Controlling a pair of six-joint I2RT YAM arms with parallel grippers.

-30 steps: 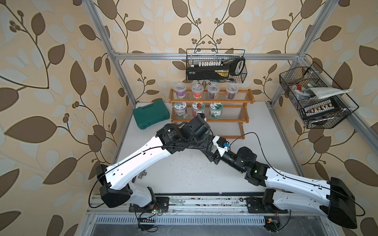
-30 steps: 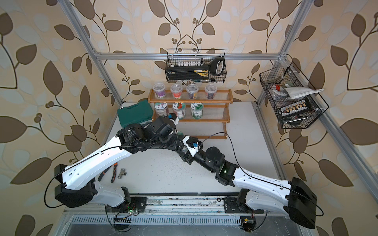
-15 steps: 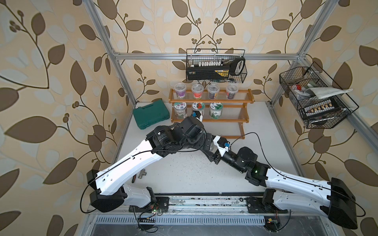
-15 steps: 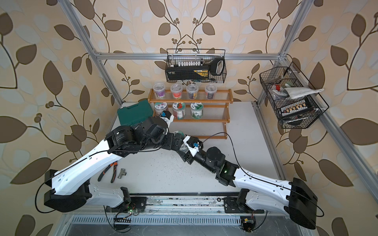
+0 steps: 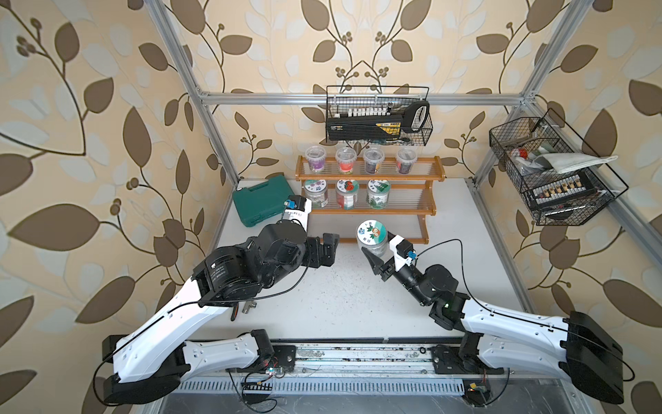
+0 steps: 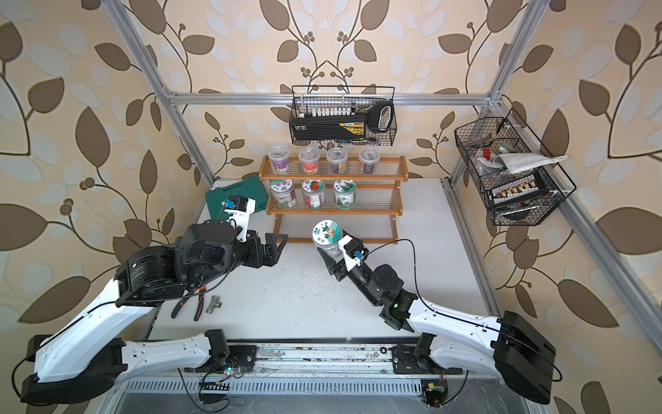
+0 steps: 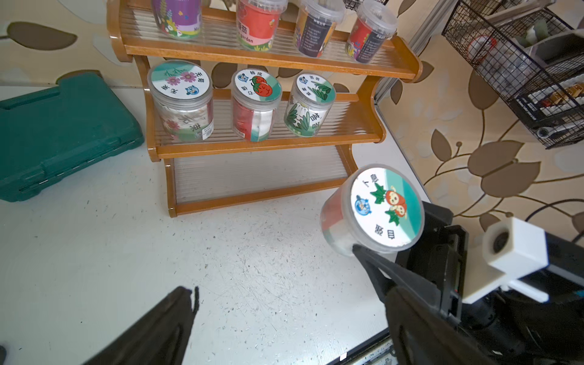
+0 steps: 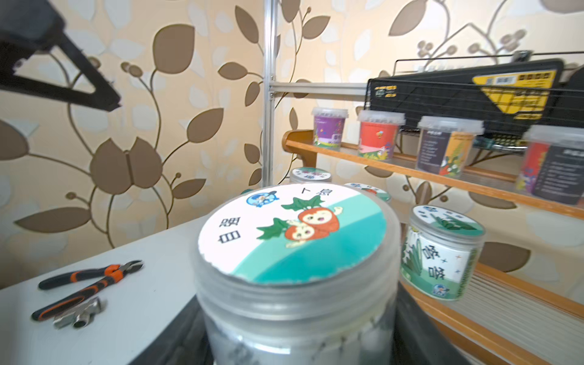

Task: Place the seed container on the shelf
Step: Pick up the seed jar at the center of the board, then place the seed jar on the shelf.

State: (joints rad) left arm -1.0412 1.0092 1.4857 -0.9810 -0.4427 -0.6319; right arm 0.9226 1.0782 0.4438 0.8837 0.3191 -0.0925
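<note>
1. right gripper (image 5: pixel 377 247) clamped on the clear side wall of the seed container (image 5: pixel 372 233), lid up, raised off the table just in front of the bare bottom tier of the shelf (image 5: pixel 408 212).
2. left gripper (image 5: pixel 329 250) spread wide, empty, well apart from the jar.
3. risk of slip or tilt: smooth plastic wall, narrow finger contact, likely swing on a fast reach.
4. risk of knocking the fern-label jar (image 5: pixel 378 193) if aimed at the middle tier, with free room only to one side of it.
5. risk of snagging the front rail if brought in too low, or the tier above if too high; possible rocking on the ribbed surface at release.
</note>
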